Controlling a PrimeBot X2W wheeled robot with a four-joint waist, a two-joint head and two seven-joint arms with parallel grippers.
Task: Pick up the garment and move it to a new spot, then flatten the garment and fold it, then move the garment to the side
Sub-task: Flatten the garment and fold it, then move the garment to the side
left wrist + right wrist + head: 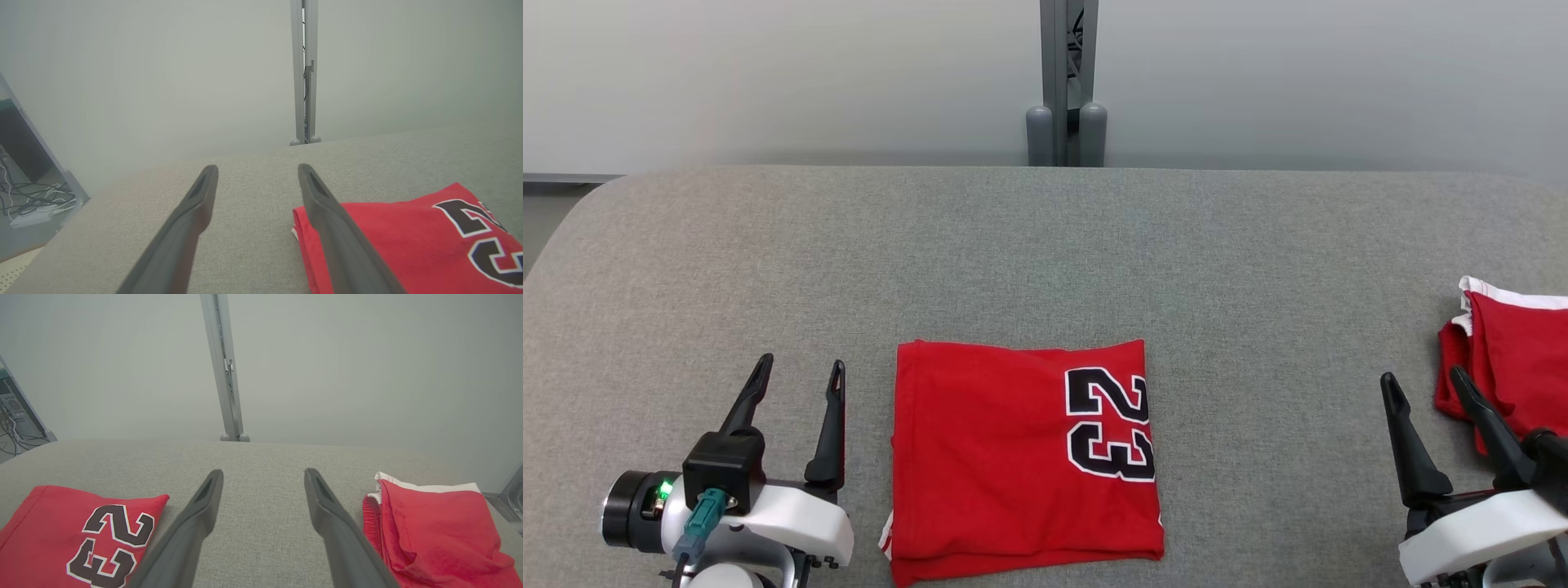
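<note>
A: What takes up most of the scene?

B: A grey fabric-covered counter (1045, 245), its far edge against a pale wall.

A: And the garment?

B: The red garment (996, 457) lies folded into a neat rectangle at the near middle of the counter, a black "23" on its right half. A second red cloth with white trim (1515, 367) sits bunched at the counter's right edge, well apart from it.

A: The end effectors?

B: The left end effector (801, 363) stands just left of the garment, fingers spread wide, holding nothing. The right end effector (1423, 377) is equally wide and empty, beside the second cloth; I cannot tell whether they touch.
</note>
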